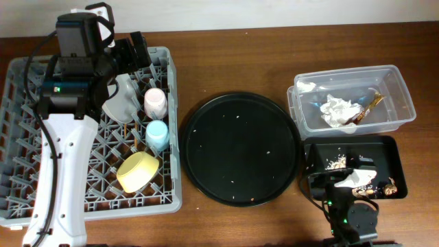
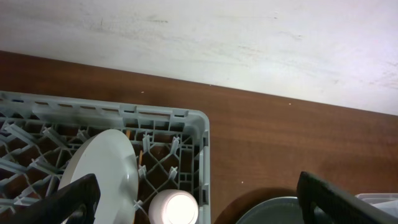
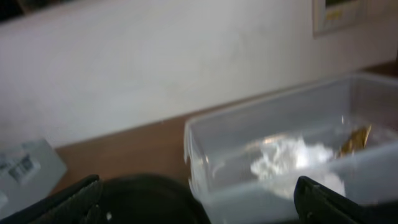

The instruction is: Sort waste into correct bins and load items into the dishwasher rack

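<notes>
The grey dishwasher rack [image 1: 20, 82] holds an upright pale plate [image 1: 121, 98], a pink cup [image 1: 156, 103], a blue cup [image 1: 157, 135] and a yellow bowl [image 1: 138, 171]. My left gripper [image 1: 132, 49] is open and empty above the rack's far edge. In the left wrist view, the plate [image 2: 106, 171] and pink cup [image 2: 175, 209] lie below the gripper [image 2: 199, 208]. The clear tub [image 1: 405, 96] holds white tissue [image 1: 341, 110] and a gold-brown wrapper [image 1: 368, 108]. The black rectangular tray [image 1: 396, 158] holds food scraps [image 1: 337, 163]. My right gripper [image 3: 205, 208] is open and empty, facing the tub [image 3: 211, 143].
A large round black tray [image 1: 240, 147] with a few crumbs lies in the middle of the table, between the rack and the bins. The right arm's wrist and gripper hang over the near part of the black rectangular tray.
</notes>
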Controlling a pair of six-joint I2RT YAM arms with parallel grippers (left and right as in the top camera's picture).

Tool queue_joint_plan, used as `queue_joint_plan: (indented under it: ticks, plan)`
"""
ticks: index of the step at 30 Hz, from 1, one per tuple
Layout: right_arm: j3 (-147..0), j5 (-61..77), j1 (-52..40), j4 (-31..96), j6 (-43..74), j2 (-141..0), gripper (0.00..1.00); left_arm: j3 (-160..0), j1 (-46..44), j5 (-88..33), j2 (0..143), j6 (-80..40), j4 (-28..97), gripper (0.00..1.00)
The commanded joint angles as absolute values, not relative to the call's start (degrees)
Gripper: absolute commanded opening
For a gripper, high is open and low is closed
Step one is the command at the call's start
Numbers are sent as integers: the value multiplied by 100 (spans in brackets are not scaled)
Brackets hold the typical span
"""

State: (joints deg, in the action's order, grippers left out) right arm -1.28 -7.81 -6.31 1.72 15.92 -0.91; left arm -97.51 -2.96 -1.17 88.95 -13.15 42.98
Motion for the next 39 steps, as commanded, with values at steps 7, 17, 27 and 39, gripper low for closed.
queue_joint_plan:
  ticks: [7,17,27,39]
  plan:
    - [-32,-172,-591,454,663,-19,99,-9765,-283,-176,8912,-1367,4274,99]
    - [-32,-172,-591,454,663,-21,99,-9767,-283,-176,8912,-1367,4274,99]
    - [-32,-172,-591,454,663,-19,99,-9765,-283,-174,8912,-1367,4274,99]
    - [-32,-172,-591,454,663,-19,99,-9717,-292,51,7052,-1361,5616,99]
